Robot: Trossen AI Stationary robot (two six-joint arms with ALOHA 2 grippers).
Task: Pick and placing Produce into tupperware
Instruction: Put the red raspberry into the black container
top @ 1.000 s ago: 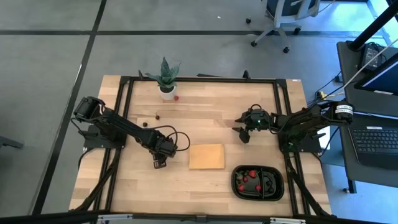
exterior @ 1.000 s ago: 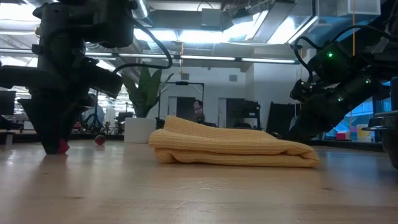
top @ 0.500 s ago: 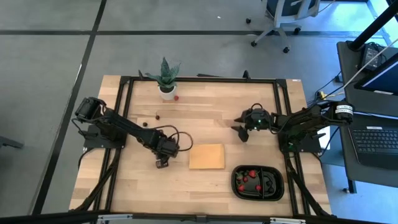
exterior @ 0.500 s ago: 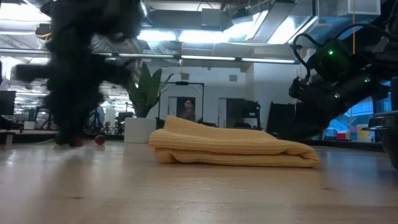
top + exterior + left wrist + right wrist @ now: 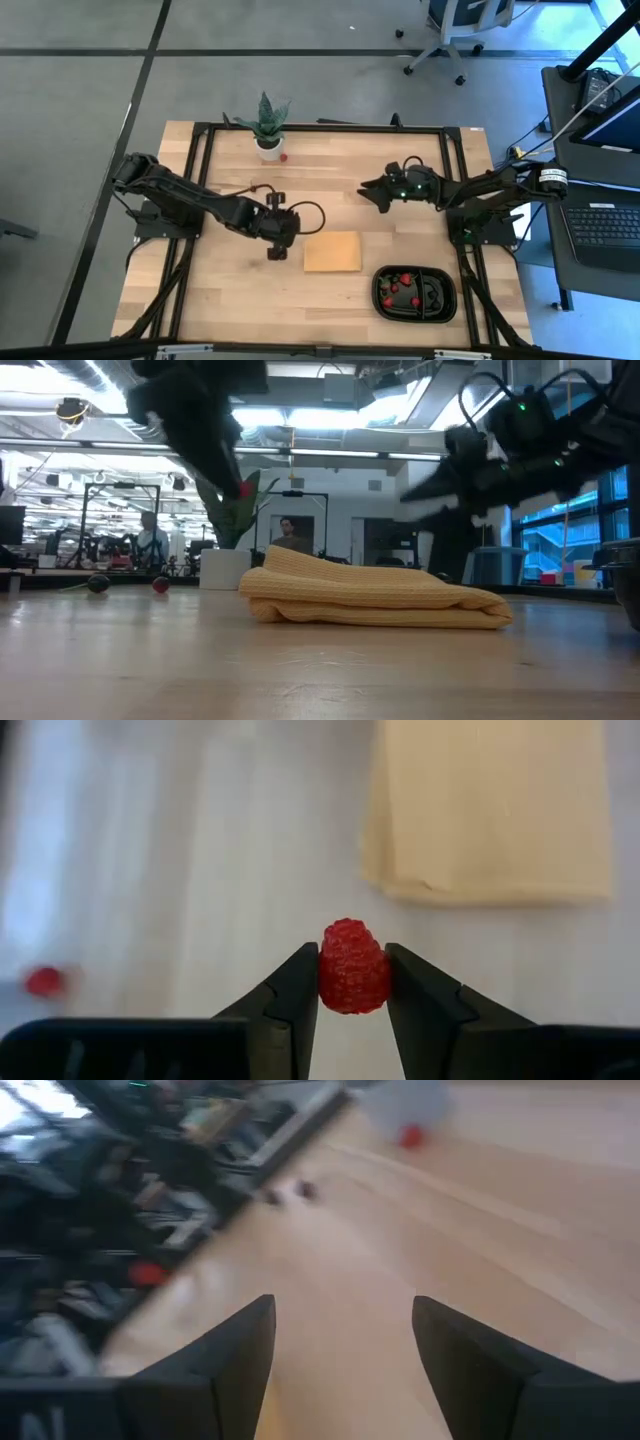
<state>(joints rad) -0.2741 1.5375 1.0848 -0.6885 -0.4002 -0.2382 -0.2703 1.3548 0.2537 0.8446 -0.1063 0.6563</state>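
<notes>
Left gripper [image 5: 352, 982], mid-table just beside the tan folded cloth [image 5: 332, 251], pinches a red raspberry [image 5: 353, 966] between its fingertips [image 5: 297, 988], lifted clear of the wooden table [image 5: 340, 190]. Carry step looks underway: berry picked, not yet delivered. Further right, across the cloth, right gripper [image 5: 343, 1342] hangs above the table w/ fingers spread wide & nothing between them, pointed toward the left where loose produce lies: a red piece [image 5: 284, 157] near the potted plant [image 5: 267, 126] and dark ones [image 5: 253, 186] beside the left arm. Far right-front, the black tupperware [image 5: 414, 293] holds several red pieces [image 5: 399, 286] in one compartment. Next move prob. calls for bringing the two grippers together over the middle, then handing the raspberry to the right one w/o crushing the soft fruit.
</notes>
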